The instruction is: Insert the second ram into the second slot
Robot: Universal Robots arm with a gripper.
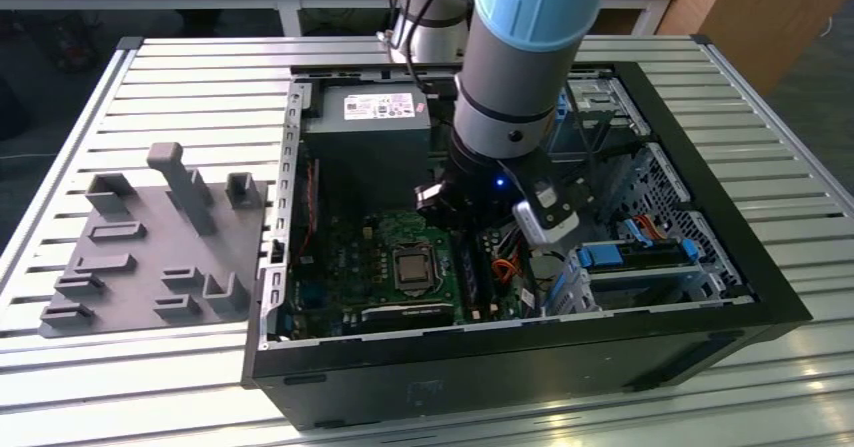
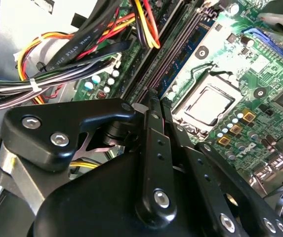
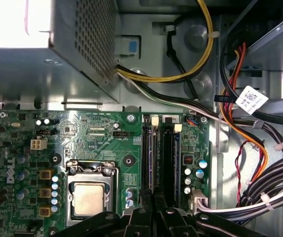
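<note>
My gripper (image 1: pixel 467 239) is down inside the open computer case (image 1: pixel 694 207), over the motherboard's ram slots (image 3: pixel 167 158). In both wrist views its two thin black fingers (image 2: pixel 153 123) are drawn together with only a hairline gap, and the gripper (image 2: pixel 160 98) (image 3: pixel 153 195) sits at the near end of the slots. A dark-blue ram (image 2: pixel 183 52) with small chips stands on edge in one slot and runs straight away from the fingertips. I cannot tell whether the fingers pinch its end or only rest on it.
The processor socket (image 3: pixel 89 197) lies beside the slots. Bundled cables (image 2: pixel 82 44) crowd their other side. The power supply (image 1: pixel 367 117) sits in the case's far left corner, and drive bays with blue latches (image 1: pixel 621 257) are on the exterior view's right. A grey holder fixture (image 1: pixel 147 247) stands outside on the slatted table.
</note>
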